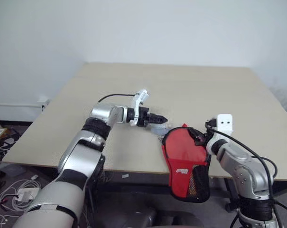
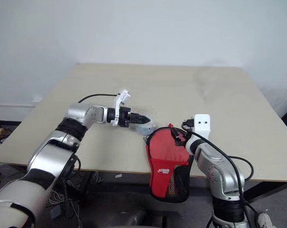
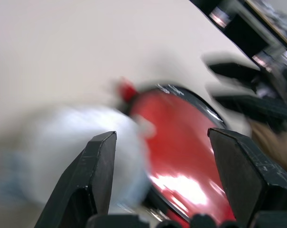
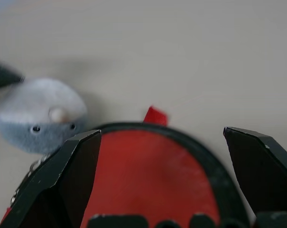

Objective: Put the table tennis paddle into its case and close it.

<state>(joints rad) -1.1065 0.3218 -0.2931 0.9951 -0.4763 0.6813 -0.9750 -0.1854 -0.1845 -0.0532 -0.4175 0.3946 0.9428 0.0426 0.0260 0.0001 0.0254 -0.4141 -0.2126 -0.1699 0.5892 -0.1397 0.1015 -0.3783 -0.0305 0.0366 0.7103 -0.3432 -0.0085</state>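
Lowest in the frame, one red case [image 1: 185,164] hangs over the desk [image 1: 190,90] front edge, long axis near-vertical, its top beside the right gripper [image 1: 200,138], fingers wide apart. Upper left, the left gripper [image 1: 162,118] fingers, apart and empty, point at one grey-white lump [image 4: 39,114]. Paddle presumably inside.

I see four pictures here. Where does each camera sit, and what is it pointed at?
Left eye and right eye views: on the head, looking down over both arms at the table, the left hand, the right hand and the red case.
Left wrist view: on the left arm, looking past its two open fingers at the case and a grey-white soft toy.
Right wrist view: on the right arm, between open fingers, facing the case.
Both wrist views share case and toy.
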